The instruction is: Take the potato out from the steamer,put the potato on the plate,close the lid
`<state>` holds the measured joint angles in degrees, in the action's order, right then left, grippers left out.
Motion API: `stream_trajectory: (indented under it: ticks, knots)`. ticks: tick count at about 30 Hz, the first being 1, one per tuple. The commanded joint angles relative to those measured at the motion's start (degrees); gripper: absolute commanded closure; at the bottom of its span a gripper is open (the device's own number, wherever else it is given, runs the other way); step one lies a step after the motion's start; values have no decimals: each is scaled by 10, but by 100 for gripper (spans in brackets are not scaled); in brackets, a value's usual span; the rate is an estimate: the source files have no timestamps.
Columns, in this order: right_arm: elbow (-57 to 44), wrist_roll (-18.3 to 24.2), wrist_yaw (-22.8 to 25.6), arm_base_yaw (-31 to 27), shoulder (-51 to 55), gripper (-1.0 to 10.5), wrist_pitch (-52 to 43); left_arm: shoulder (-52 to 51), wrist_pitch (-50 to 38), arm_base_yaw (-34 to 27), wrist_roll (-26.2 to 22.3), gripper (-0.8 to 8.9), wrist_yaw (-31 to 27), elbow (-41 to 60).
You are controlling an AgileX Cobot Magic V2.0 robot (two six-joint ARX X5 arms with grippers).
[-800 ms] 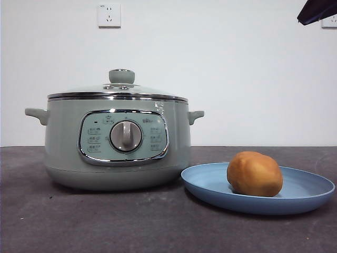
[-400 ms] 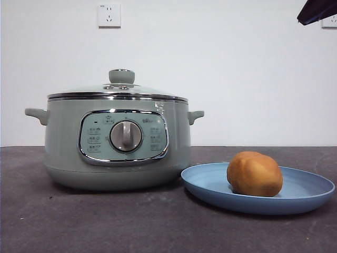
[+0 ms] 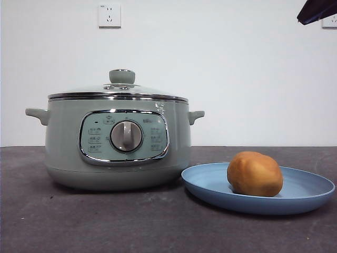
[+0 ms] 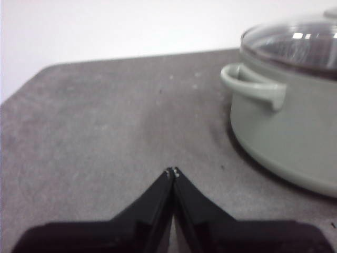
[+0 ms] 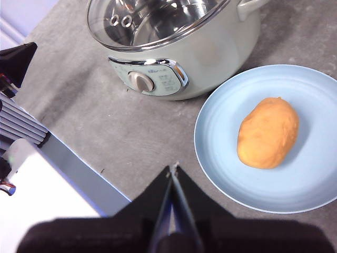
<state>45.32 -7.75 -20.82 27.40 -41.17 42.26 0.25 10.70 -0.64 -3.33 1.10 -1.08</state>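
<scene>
The sage-green steamer (image 3: 117, 142) stands on the dark table with its glass lid (image 3: 118, 90) closed on it. The orange-brown potato (image 3: 255, 174) lies on the light-blue plate (image 3: 305, 197) to the steamer's right. The right wrist view shows the potato (image 5: 268, 133) on the plate (image 5: 310, 179) and the lidded steamer (image 5: 210, 50) from high above. My right gripper (image 5: 173, 169) is shut and empty, above the table beside the plate. My left gripper (image 4: 172, 172) is shut and empty, over bare table beside the steamer's handle (image 4: 253, 87).
A black arm tip (image 3: 316, 10) shows at the top right corner of the front view. A wall socket (image 3: 109, 15) is on the white wall behind. A white block and other equipment (image 5: 37, 184) stand off the table's edge in the right wrist view.
</scene>
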Motion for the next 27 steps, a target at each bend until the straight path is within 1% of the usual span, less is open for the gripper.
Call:
stream_trajectory:
  ticks: [1, 23, 24, 27]
  knots:
    - [1, -3, 2, 0, 1, 946, -1, -2, 9, -2, 6, 817, 0, 6]
    - [1, -3, 2, 0, 1, 947, -2, -2, 8, -2, 6, 817, 4, 6]
    - [1, 2, 2, 0, 1, 947, -1, -2, 8, -2, 6, 817, 4, 6]
    - [1, 37, 3, 0, 1, 947, -1, -2, 8, -2, 6, 817, 4, 6]
